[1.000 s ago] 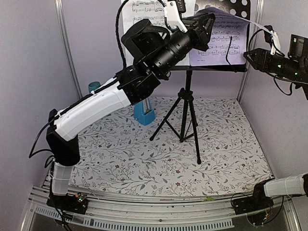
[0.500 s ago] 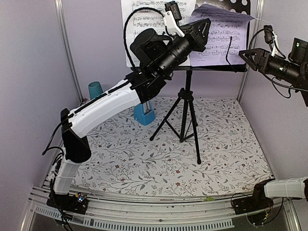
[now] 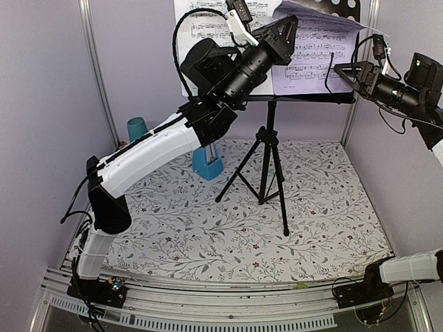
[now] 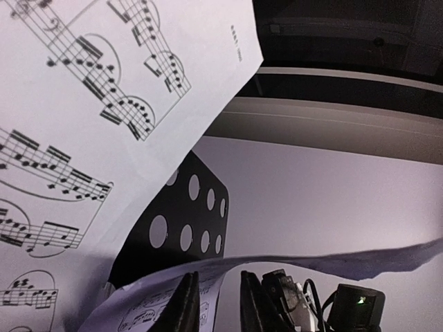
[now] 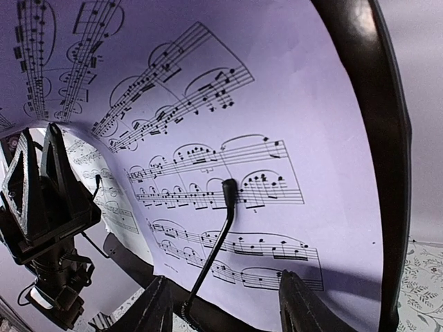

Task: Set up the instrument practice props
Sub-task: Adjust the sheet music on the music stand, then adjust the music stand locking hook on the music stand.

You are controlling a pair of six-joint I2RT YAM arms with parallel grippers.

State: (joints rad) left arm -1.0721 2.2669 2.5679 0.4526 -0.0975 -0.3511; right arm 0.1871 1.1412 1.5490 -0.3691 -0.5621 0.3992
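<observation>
Two sheets sit on the music stand [image 3: 268,152] tray [image 4: 187,221]: white page [image 4: 69,104] on its left half, lavender page [image 5: 277,104] on its right half, top edge curling forward off the tray. The stand is at the back middle of the surface [image 3: 311,207], the metronome [image 3: 208,166] back left. Left gripper [image 4: 219,290] is narrowly parted at the lavender top edge, with no clear pinch. Right gripper [image 5: 225,277] is spread wide and empty, facing the page. Paper is likely light, floppy and quick to crease or tear, so pinch a bare margin or corner.
</observation>
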